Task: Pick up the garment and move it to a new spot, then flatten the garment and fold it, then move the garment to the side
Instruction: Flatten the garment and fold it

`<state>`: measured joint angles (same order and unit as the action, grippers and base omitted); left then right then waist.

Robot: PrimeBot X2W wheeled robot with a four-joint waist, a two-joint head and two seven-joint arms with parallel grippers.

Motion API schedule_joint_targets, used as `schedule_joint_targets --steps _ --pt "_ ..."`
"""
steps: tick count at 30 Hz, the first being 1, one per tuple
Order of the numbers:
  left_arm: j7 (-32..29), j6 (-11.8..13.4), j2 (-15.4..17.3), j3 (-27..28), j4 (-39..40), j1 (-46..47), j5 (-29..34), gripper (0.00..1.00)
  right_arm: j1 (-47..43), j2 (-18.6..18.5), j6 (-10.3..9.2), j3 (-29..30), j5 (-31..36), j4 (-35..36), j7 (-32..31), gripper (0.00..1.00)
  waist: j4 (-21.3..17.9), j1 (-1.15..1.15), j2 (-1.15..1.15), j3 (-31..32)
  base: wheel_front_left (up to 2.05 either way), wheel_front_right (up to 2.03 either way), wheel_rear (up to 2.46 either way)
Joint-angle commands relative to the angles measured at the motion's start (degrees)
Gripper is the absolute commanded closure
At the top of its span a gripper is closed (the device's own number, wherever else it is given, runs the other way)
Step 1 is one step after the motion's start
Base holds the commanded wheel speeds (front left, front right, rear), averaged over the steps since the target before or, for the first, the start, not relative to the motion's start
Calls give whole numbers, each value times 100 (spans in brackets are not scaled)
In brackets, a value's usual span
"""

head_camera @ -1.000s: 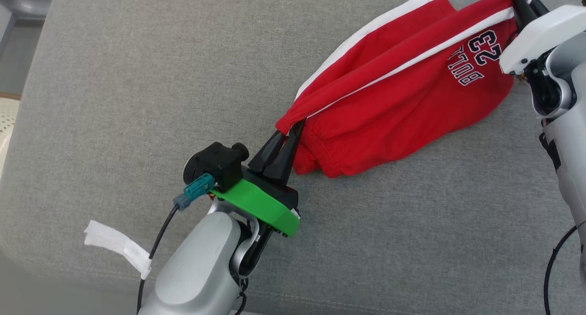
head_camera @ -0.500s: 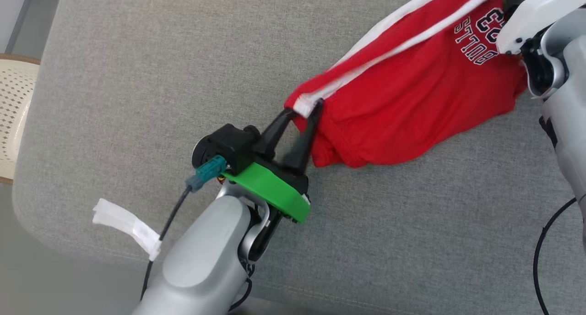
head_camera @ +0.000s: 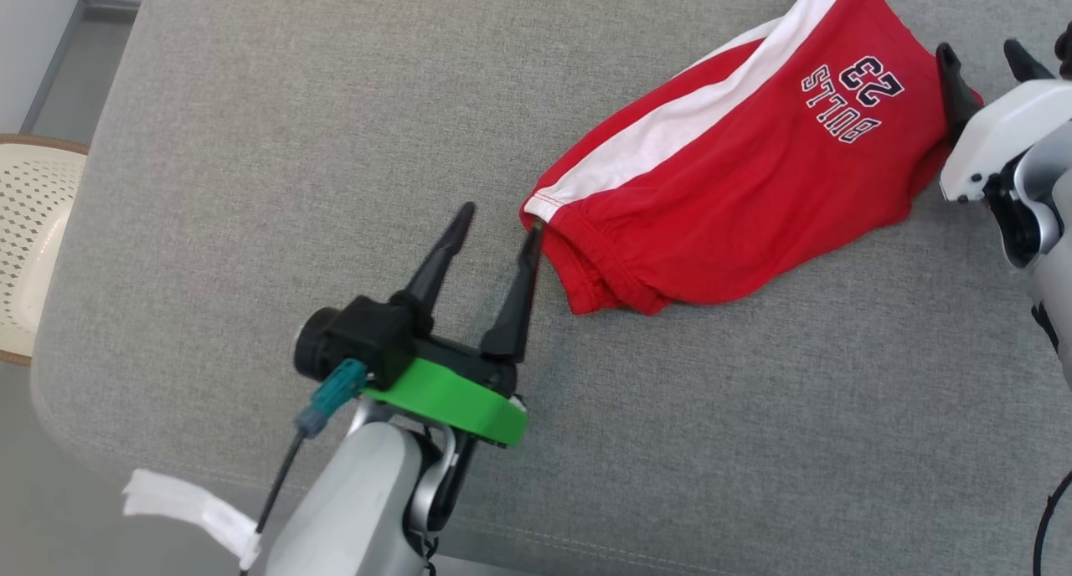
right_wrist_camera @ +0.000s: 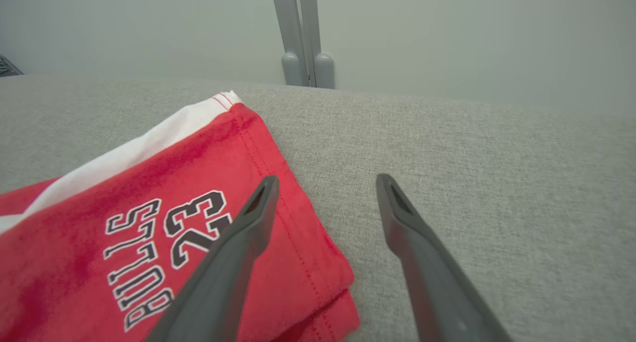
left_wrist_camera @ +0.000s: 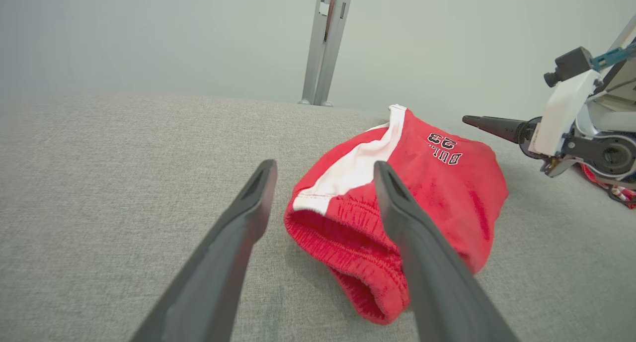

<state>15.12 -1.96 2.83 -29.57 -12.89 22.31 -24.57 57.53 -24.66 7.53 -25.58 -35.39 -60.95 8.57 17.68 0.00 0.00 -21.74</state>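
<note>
The red shorts (head_camera: 737, 199) are lying doubled on the grey cushion (head_camera: 251, 182). Their long axis is running diagonally, from the waistband near the robot's left to the printed leg hem further off on its right. The left gripper (head_camera: 500, 218) is standing spread and holding nothing, its inner finger just beside the waistband corner, perhaps touching. The right gripper (head_camera: 980, 50) is gaping empty at the hem end, one finger hovering over cloth, the other over bare cushion. Each arm is sitting nearest its own end, so I'd say any flattening pull is going to run along that diagonal.
</note>
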Motion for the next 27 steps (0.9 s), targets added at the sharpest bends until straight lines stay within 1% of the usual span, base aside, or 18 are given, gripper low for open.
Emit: schedule_joint_targets --steps 1,7,13,14,15,19,27 --pt "-1 38 16 158 104 -129 79 0 -118 -45 -11 -55 -80 -21 -12 0 13 0 0 19 0 0 0" --pt "-2 154 15 830 542 -444 381 0 -307 -67 -11 -260 -326 -138 -87 0 52 0 0 13 0 0 0" --pt "-2 260 14 1189 684 -615 627 0 -402 10 -11 -428 -525 -328 -193 0 91 0 0 -20 0 0 0" --pt "-2 275 14 1220 685 -648 630 0 -443 50 -11 -470 -565 -311 -241 66 90 0 0 -21 0 0 0" --pt "-2 297 14 1250 690 -683 621 0 -470 67 -6 -497 -603 -273 -227 99 85 0 0 -17 0 0 0" --pt "-2 323 14 1382 715 -767 652 0 -612 83 -8 -619 -814 -138 -171 100 24 0 0 44 0 0 0" --pt "-2 287 15 1604 622 -964 818 0 -964 -16 -11 -645 -1329 205 290 100 -272 0 0 406 0 0 0"
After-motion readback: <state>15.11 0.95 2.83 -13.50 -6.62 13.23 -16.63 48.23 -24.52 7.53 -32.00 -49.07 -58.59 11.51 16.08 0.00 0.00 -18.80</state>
